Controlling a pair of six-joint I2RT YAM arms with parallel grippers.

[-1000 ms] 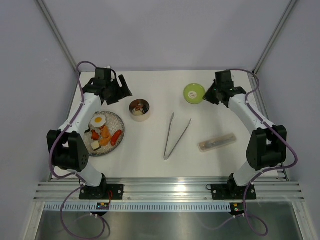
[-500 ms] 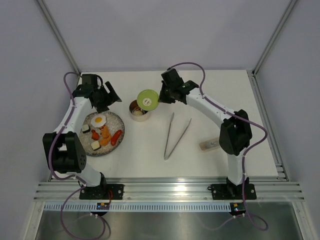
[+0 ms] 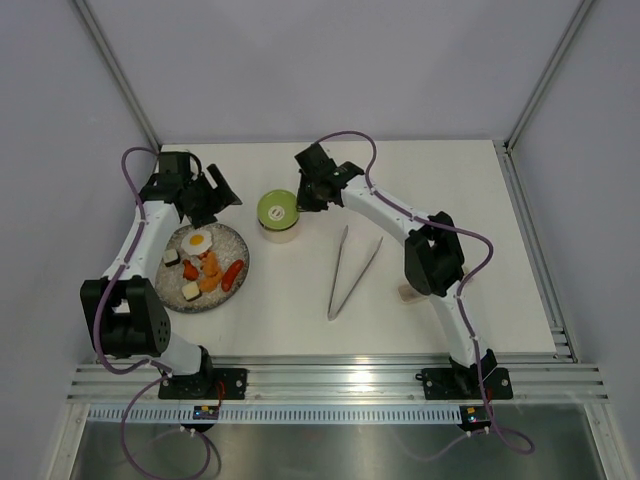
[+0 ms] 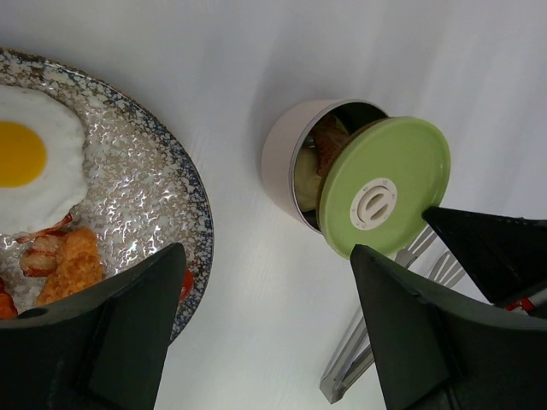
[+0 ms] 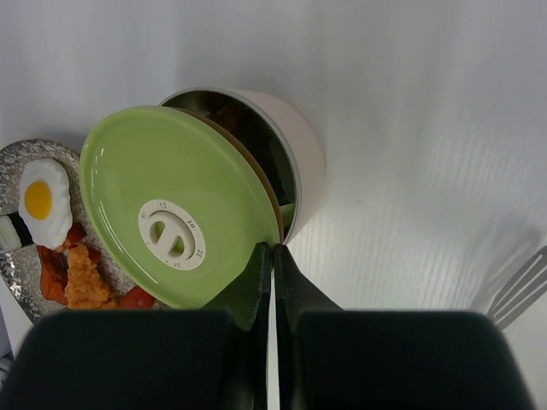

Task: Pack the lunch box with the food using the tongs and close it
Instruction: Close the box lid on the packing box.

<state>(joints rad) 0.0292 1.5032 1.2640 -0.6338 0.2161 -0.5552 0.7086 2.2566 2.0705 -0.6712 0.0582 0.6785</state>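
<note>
Progress: closing is under way, packing looks incomplete.
- Right gripper: fingers pinched tight on the rim of the lid, holding it tilted over the tin. Lid not seated; the tin's mouth shows open on one side.
- Inside the tin: a brownish piece and something pale, partly hidden by the lid.
- Most food sits on the plate, just left of the tin: egg, orange chunks, sausage, white cube.
- Tongs lie flat on the table right of the tin, in neither gripper.
- Left gripper: jaws wide, empty, hanging above the plate's far edge.

Left to do, as I judge it: seat the lid, though much food is unpacked.

Tin: small, round, pale cream, low-walled, standing upright at mid-table. Lid: pale green disc with a white centre dial.
</note>
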